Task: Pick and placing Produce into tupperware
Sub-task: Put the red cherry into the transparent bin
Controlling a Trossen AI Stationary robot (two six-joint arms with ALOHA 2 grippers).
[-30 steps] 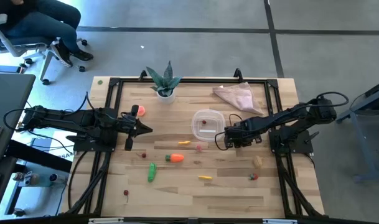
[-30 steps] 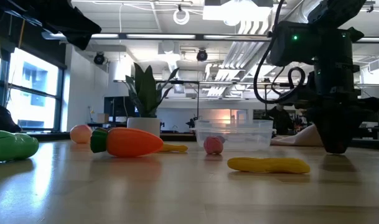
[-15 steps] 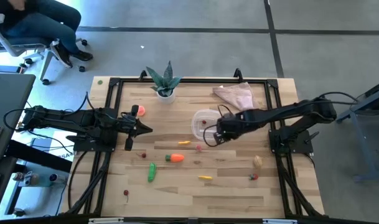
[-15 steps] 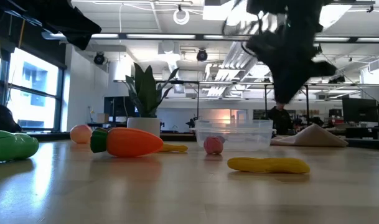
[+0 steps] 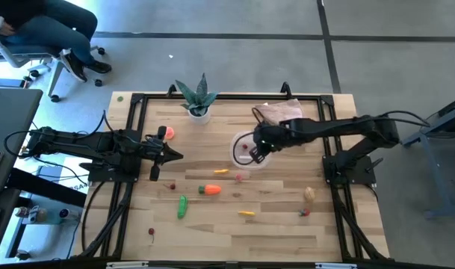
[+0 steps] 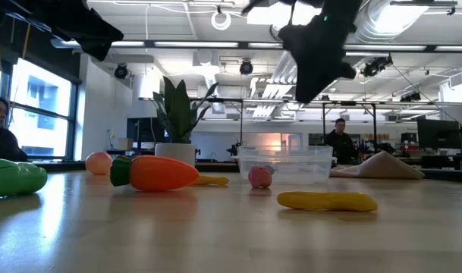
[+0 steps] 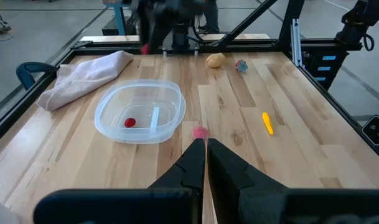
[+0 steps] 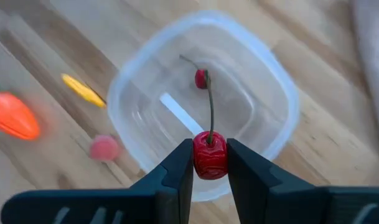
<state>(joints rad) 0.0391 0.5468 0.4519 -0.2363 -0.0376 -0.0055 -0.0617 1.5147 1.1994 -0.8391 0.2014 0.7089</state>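
My right gripper is shut on a small red cherry and hangs above the clear tupperware, which stands on the table's middle. One red berry lies inside the tupperware. On the table lie an orange carrot, a green cucumber, a peach, two yellow pieces, a pink piece and a beige potato. My left gripper waits shut at the left, holding nothing. My right gripper pinches the cherry's round body between its two fingers, which come from above, slanting steeply down. The cherry is lifted clear over the tupperware. Its thin stem sticks out forward past the fingertips.
A spiky green plant in a white pot stands at the far edge. A pinkish cloth lies at the far right, just behind the tupperware. Small red berries lie near the front. A black frame rims the table.
My right gripper has risen from low over the table beside the tupperware's near right and gone toward the far edge, to above the tupperware. Its wrist has rolled on the way. The produce on the table has not moved.
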